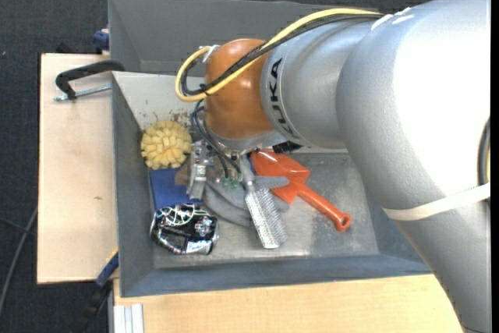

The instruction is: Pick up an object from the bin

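Observation:
My gripper (199,169) hangs low over the left half of the bin, under the arm's wrist. It is right beside a yellow knobbly ball (165,145), which lies just to its left against the bin's left wall. Under and left of the gripper lies a flat blue thing (167,189), partly hidden by it. Just below lies a crumpled black and white packet (184,230) near the front left corner. A grey round disc (226,203) sits under the gripper's right side.
A silvery ribbed brush (263,217) lies slanted across the disc in the bin's middle. An orange scoop (292,182) with a long handle points toward the front right. The arm covers the back and right of the bin.

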